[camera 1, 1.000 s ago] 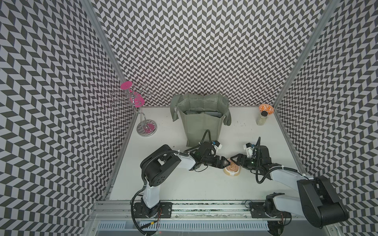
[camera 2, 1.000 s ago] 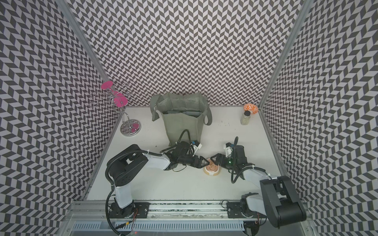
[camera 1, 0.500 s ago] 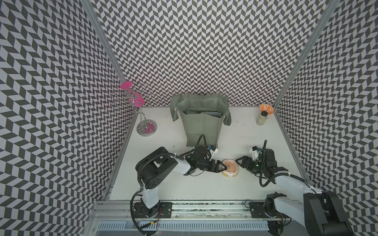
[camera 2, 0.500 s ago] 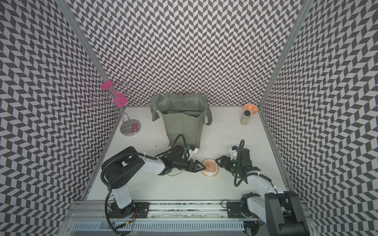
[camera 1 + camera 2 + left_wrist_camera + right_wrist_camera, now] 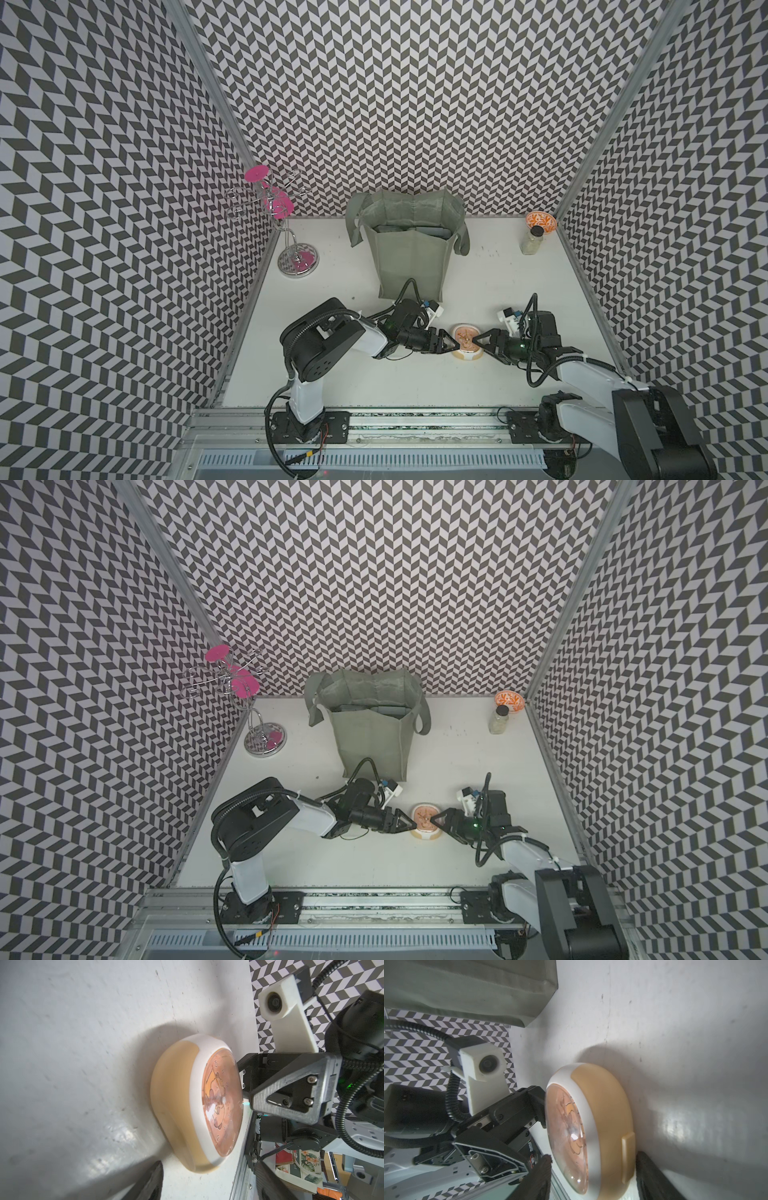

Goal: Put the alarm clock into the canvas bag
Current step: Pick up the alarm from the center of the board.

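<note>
**Clock.** The clock (image 5: 468, 348) lay face up on the counter (image 5: 365, 386), outside the bag (image 5: 411, 257). It was on the bag's near side, a little to the right, and not touching it. It had a tan body, a white ring and a pinkish dial with a cartoon figure.

**Bag.** It stood upright with its mouth open and a handle hanging down each side.

**Left pincer.** My left pincer (image 5: 452, 343) lay low on the bag's near side, just off its front face, with its tip at the clock's rim. In the left wrist view its fingers (image 5: 152, 1181) stood spread, one down at the counter and one above dial level. The clock sat ahead of the gap. Nothing was pinched. I could not tell whether a finger touched the clock.

**Right pincer.** My right pincer (image 5: 478, 340) met the clock from the opposite side, farther right of the bag. In the right wrist view its fingers (image 5: 652, 1178) were spread, one beside the dial and one beside the tan back. The clock's rim sat in the gap. I could not tell contact there either.

**Other items.** A jar (image 5: 532, 242) and a bowl (image 5: 540, 219) stood just beside each other, well right of the bag. A wire stand (image 5: 297, 261) stood well left of it.
</note>
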`<action>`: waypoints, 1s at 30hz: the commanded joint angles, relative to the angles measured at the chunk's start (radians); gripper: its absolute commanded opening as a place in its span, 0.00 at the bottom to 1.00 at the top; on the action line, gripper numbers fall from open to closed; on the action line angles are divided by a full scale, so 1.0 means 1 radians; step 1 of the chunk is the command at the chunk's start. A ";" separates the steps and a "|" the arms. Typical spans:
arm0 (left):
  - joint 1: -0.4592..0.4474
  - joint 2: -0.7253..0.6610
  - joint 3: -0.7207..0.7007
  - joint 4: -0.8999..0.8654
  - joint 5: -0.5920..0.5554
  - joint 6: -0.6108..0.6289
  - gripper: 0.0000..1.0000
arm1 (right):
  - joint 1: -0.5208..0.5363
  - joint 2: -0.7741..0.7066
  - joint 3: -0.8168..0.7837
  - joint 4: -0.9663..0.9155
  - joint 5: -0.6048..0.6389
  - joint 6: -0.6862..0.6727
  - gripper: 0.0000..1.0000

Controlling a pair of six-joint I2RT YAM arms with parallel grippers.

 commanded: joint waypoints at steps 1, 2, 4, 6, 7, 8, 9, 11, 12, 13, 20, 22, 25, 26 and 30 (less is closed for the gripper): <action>-0.002 0.042 0.016 0.026 0.006 -0.018 0.69 | 0.001 0.055 -0.023 -0.043 0.013 0.002 0.65; -0.002 0.048 0.018 0.029 0.001 -0.016 0.68 | 0.001 0.066 -0.023 -0.028 0.008 0.008 0.65; 0.000 0.066 0.022 0.040 0.002 -0.016 0.66 | 0.001 0.098 -0.018 -0.002 0.002 0.009 0.67; 0.002 0.083 0.026 0.055 0.009 -0.020 0.63 | 0.002 0.130 -0.011 0.022 -0.007 0.003 0.67; 0.002 0.091 0.029 0.060 0.014 -0.020 0.61 | 0.003 0.147 -0.008 0.040 -0.018 0.001 0.67; 0.003 0.098 0.031 0.061 0.018 -0.021 0.60 | 0.003 0.163 -0.008 0.059 -0.029 0.000 0.67; 0.003 0.104 0.034 0.062 0.020 -0.021 0.58 | 0.002 0.178 -0.007 0.080 -0.041 0.000 0.67; 0.003 0.113 0.036 0.068 0.025 -0.021 0.56 | 0.005 0.201 -0.011 0.123 -0.064 0.003 0.67; 0.004 0.116 0.036 0.070 0.029 -0.020 0.56 | 0.004 0.211 -0.014 0.143 -0.076 0.004 0.67; 0.004 0.119 0.037 0.074 0.031 -0.020 0.55 | 0.006 0.220 -0.014 0.150 -0.079 0.005 0.67; 0.004 0.133 0.062 0.074 0.042 -0.020 0.55 | 0.011 0.283 -0.028 0.282 -0.105 0.089 0.65; 0.003 0.140 0.065 0.073 0.043 -0.020 0.55 | 0.016 0.290 -0.035 0.318 -0.110 0.119 0.63; 0.003 0.155 0.070 0.076 0.045 -0.019 0.55 | 0.028 0.291 -0.038 0.355 -0.106 0.149 0.59; 0.003 0.163 0.072 0.078 0.047 -0.020 0.55 | 0.034 0.291 -0.038 0.367 -0.106 0.159 0.57; 0.004 0.165 0.073 0.080 0.047 -0.014 0.54 | 0.045 0.285 -0.027 0.377 -0.108 0.172 0.47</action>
